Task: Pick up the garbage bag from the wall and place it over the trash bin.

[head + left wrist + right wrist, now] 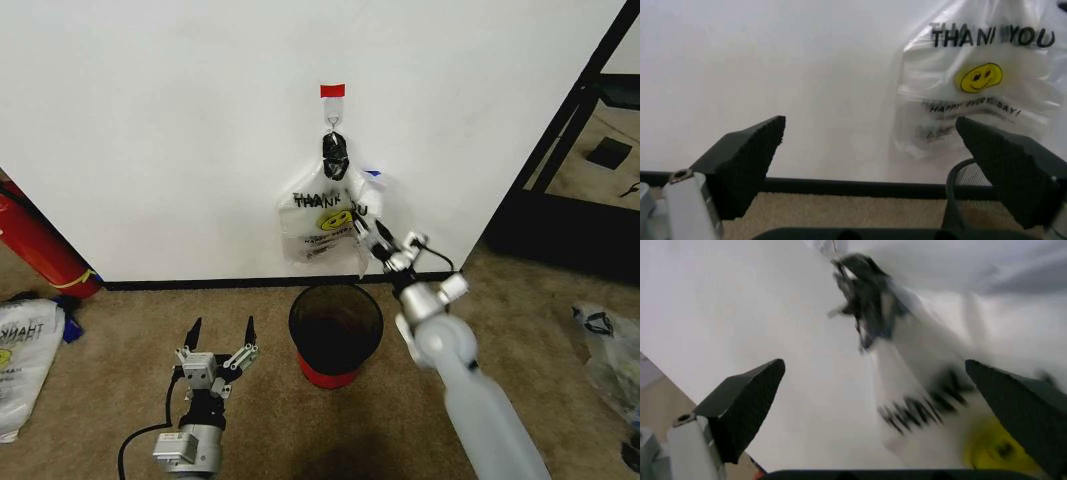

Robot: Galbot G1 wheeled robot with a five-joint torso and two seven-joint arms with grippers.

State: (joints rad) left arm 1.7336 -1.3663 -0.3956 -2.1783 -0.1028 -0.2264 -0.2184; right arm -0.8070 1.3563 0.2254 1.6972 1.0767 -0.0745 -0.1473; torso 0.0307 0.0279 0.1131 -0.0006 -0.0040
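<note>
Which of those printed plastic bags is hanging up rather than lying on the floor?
The garbage bag on the wall hook, above the trash bin; the other bag lies on the carpet.

Head camera looks down at the wall from above; both wrist cameras face it close (sharing the hanging garbage bag).

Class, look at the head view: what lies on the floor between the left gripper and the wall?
Nothing but bare brown carpet. The open left gripper hovers low beside the trash bin, and the stretch up to the wall and its black baseboard holds no object.
</note>
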